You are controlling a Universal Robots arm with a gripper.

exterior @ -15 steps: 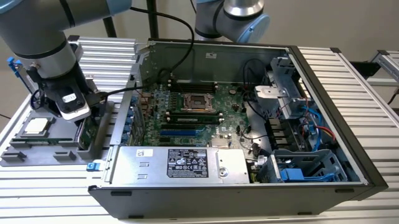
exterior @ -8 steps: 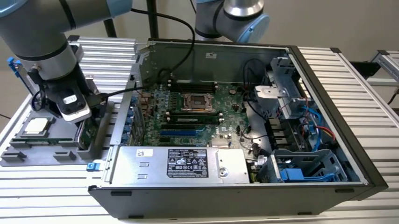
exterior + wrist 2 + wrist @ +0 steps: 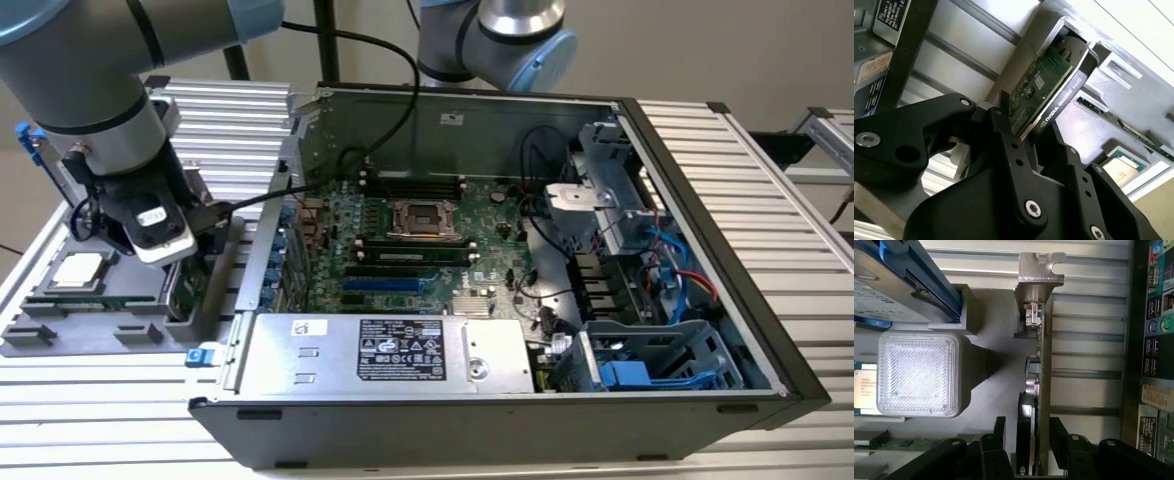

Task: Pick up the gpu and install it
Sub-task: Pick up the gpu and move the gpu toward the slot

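Observation:
The gpu [image 3: 1042, 390] is a thin green card with a silver bracket [image 3: 1039, 271] at one end, and it stands on edge in a slot of the grey parts tray [image 3: 80, 335]. In the second wrist view the gpu [image 3: 1046, 80] shows its green board and black shroud. My gripper [image 3: 1029, 432] straddles the card's near end and is open: a gap shows on one side, while the other finger [image 3: 1060, 432] is close against the card. At the exterior view's left, the gripper [image 3: 171, 255] hangs low over the tray, just above the gpu [image 3: 184, 292].
The open computer case [image 3: 467, 440] lies to the exterior view's right of the tray, with the motherboard [image 3: 414, 240] and power supply [image 3: 387, 350] inside. In the tray are a square silver CPU [image 3: 78, 270] and a blue-framed hard drive [image 3: 904, 280].

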